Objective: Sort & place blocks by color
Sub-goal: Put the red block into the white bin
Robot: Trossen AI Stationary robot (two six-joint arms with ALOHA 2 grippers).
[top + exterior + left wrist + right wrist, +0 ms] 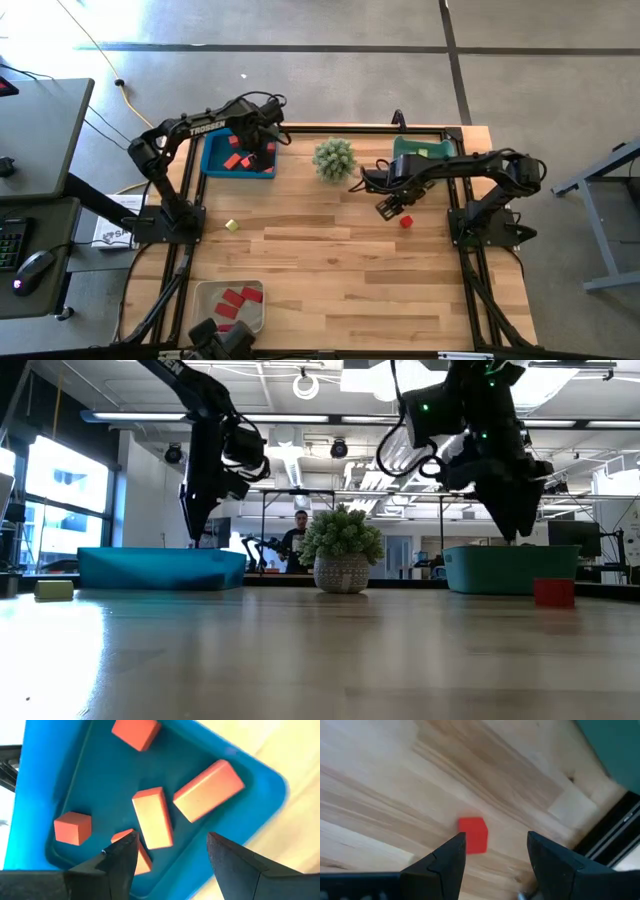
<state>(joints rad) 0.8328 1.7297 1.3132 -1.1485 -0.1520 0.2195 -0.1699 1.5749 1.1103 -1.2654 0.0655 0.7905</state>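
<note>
The left gripper hangs over the blue bin, fingers spread wide and empty; five orange-red blocks lie loose on the bin floor below it. The right gripper hovers above the wooden table with fingers parted, holding nothing, a red cube lying between and beneath its fingertips. A yellow-green block lies alone on the table, well apart. Red blocks rest in the grey tray.

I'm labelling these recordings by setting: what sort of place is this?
Probably a robotics lab or workshop: a wooden table with two mounted arms, a desk with keyboard and mouse at the side, and open ceiling ducts above.
</note>
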